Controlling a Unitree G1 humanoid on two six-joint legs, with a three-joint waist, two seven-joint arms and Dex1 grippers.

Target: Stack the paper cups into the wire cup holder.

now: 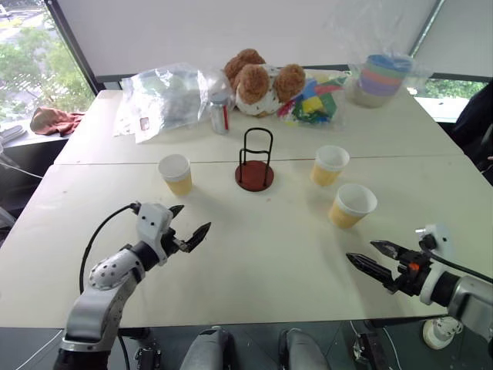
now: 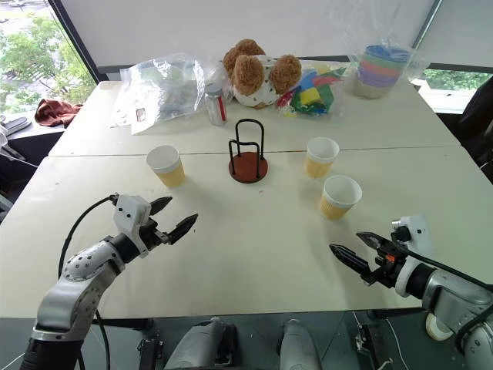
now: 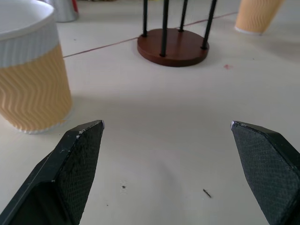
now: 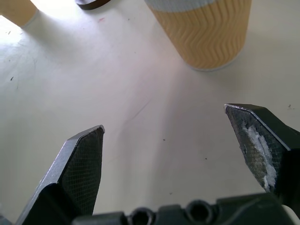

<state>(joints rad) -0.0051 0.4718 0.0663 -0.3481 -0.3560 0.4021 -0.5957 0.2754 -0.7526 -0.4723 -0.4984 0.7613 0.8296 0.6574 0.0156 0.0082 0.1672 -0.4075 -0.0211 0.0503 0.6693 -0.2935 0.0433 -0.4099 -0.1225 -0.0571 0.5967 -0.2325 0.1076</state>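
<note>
Head camera, either eye: three paper cups standing upright and apart on the white tabletop (image 1: 254, 254), none nested, none in the wire cup holder (image 1: 255, 162). Left paper cup (image 1: 176, 173) on the robot's left of the holder, middle paper cup (image 1: 330, 165) on its right, nearest paper cup (image 1: 352, 205) closer in on that same side. Holder empty at centre, between the cups, probably so either arm can reach it. Left claw (image 1: 187, 229) hovering above the tabletop just short of the left cup, spread wide, nothing in it. Right claw (image 1: 371, 257) low over the near edge, spread wide too, empty, aimed toward the nearest cup. Looks like a ready pose before a first pick. Behind, out of the work area: plush toy (image 1: 258, 81), clear plastic bag (image 1: 166, 96), stack of pastel plastic cups (image 1: 383, 77).

Left wrist view: both black fingers (image 3: 77, 161) far apart with bare tabletop between; ribbed yellow cup wall just beyond one finger, holder's brown disc base and wire uprights farther ahead.

Right wrist view: fingers (image 4: 79, 166) wide open, holding nothing; the nearest cup standing just ahead, off toward one finger, so some sideways correction likely needed before closing.
</note>
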